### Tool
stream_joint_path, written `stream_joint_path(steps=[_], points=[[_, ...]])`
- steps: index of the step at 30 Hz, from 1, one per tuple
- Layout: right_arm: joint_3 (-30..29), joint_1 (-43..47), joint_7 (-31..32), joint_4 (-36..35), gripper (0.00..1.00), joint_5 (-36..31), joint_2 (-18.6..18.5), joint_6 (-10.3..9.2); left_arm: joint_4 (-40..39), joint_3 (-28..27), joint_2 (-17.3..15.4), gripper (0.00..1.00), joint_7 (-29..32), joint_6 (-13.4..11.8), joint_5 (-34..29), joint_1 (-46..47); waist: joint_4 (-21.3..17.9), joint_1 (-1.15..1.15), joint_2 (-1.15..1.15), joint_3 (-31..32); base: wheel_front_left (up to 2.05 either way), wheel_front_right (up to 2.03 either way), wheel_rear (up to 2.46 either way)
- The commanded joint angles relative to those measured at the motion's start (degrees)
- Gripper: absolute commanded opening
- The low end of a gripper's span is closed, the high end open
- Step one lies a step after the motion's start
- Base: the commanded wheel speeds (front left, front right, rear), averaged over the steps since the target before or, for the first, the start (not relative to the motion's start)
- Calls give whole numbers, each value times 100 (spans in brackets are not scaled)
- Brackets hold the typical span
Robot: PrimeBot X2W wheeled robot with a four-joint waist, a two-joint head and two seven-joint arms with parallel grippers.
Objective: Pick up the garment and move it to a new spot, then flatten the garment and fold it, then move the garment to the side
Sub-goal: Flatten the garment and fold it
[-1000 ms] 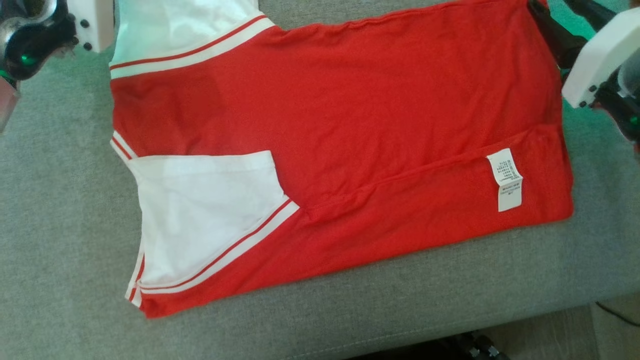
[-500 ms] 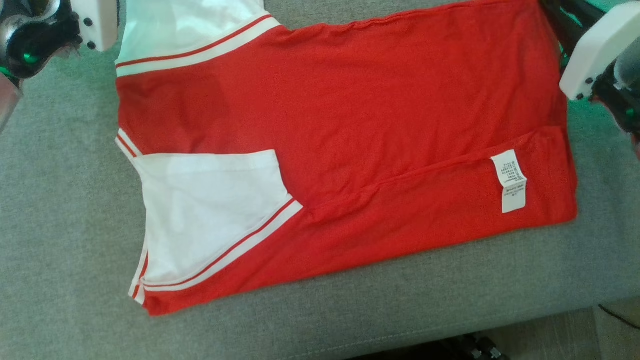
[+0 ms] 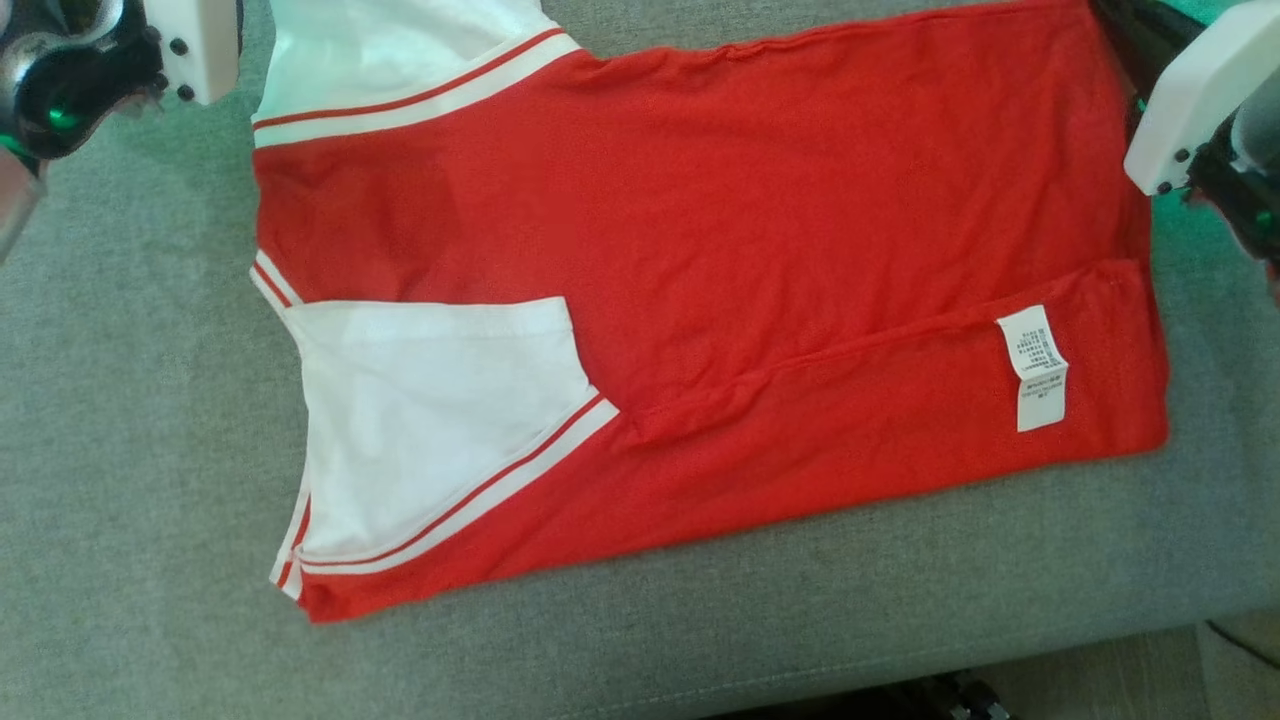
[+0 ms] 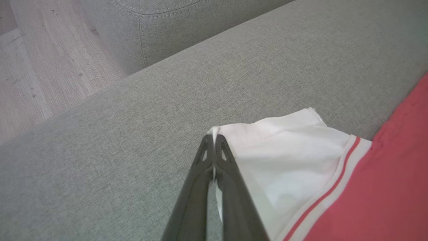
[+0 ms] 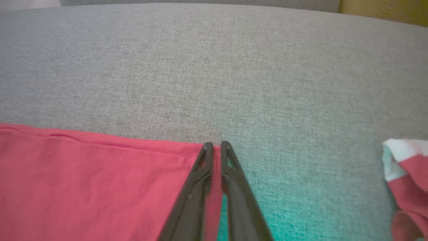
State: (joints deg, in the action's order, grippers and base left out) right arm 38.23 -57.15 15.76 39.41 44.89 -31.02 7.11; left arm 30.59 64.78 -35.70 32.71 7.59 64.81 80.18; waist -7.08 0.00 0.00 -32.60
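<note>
A broad grey cushion (image 3: 120, 450), woven like a sofa seat, lies under the work. Pale wooden floor (image 4: 43, 67) shows past its edge in the left wrist view, beside a second stitched block of grey upholstery (image 4: 160, 20).

Spread across the middle of the cushion is the garment (image 3: 750, 230), a red shirt with white sleeves and red-and-white striped trim. It lies lengthwise, neck end toward the robot's left and hem toward its right. The near sleeve (image 3: 430, 400) is folded in and lies flat on the red body. The near long edge is turned over as a narrow band, with a white care label (image 3: 1037, 368) face up near the hem end. Soft creases run across the red cloth, which otherwise lies flat.

At the far left corner, the left gripper (image 4: 214, 137) has its dark fingers pressed together on the tip of the far sleeve (image 3: 390, 50), and a sliver of white cloth shows between them. At the far right corner, the right gripper (image 5: 216, 145) pinches the red hem between fingers that are nearly touching, low against the cushion. A green glow tints the grey weave just beside it.

A bunched scrap of red-and-white cloth (image 5: 404, 174) lies well apart at the right edge of the right wrist view. I cannot tell whether it belongs to the same garment.
</note>
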Motion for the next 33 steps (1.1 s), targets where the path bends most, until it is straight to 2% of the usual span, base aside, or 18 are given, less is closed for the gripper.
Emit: stream_joint_path(steps=[1, 5, 7, 8, 14, 17, 28, 33], points=[[0, 28, 33, -45, 15, 20, -100, 37, -79, -213, -219, 0, -54, -10, 39, 346, 10, 0, 0, 4, 0, 0, 0], [12, 49, 73, 51, 19, 17, -103, 37, -65, -129, -197, 0, -131, -10, 97, 381, 50, 0, 0, 21, 0, 0, 0], [19, 63, 103, 93, 13, 29, -91, 37, -58, -81, -189, 0, -163, -10, 124, 400, 73, 0, 0, 32, 0, 0, 0], [22, 69, 129, 117, 0, 39, -84, 37, -54, -59, -184, 0, -177, -10, 140, 409, 84, 0, 0, 37, 0, 0, 0], [90, 126, 456, 197, 0, 162, -69, 37, -23, 75, -168, 0, -240, -10, 238, 458, 137, 0, 0, 98, 0, 0, 0], [61, 75, 245, 53, 0, 152, -139, 37, -61, 142, -184, 0, -399, -10, 209, 509, 148, 0, 0, 133, 0, 0, 0], [-238, -187, -806, -162, 0, -3, -332, 37, -109, 393, -237, 0, -2026, -10, -372, 935, 151, 0, 0, 341, 0, 0, 0], [-459, -162, -1116, -81, 0, 62, -469, 37, -47, 460, -204, 0, -2532, -10, -223, 1025, 261, 0, 0, 463, 0, 0, 0]])
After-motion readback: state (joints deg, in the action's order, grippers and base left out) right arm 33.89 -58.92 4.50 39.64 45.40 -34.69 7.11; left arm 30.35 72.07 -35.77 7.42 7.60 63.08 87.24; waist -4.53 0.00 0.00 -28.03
